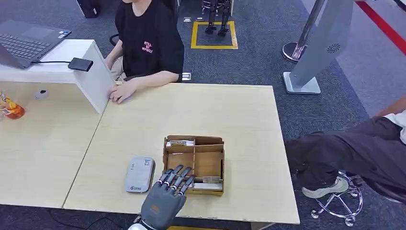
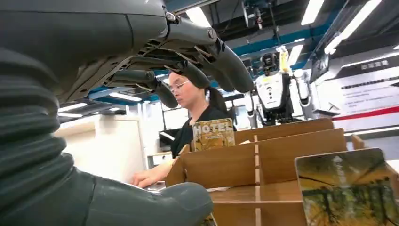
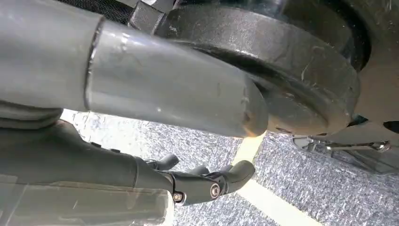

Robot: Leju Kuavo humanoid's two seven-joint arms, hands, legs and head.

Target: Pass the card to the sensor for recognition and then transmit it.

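Our left hand, fingers spread and empty, hovers at the cardboard divider box edge. Glossy cards stand in its compartments; smooth grey sensor lies just beside. Right hand: fingers extended, empty.

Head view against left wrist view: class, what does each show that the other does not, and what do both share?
Head view alone: the grey sensor lying flat on the table beside the cardboard box, and a laptop. Left wrist view alone: the HOTEL card standing upright in the box, and a white robot in the background. Both: the left hand with its fingers spread, holding nothing, the box, and the person in black.
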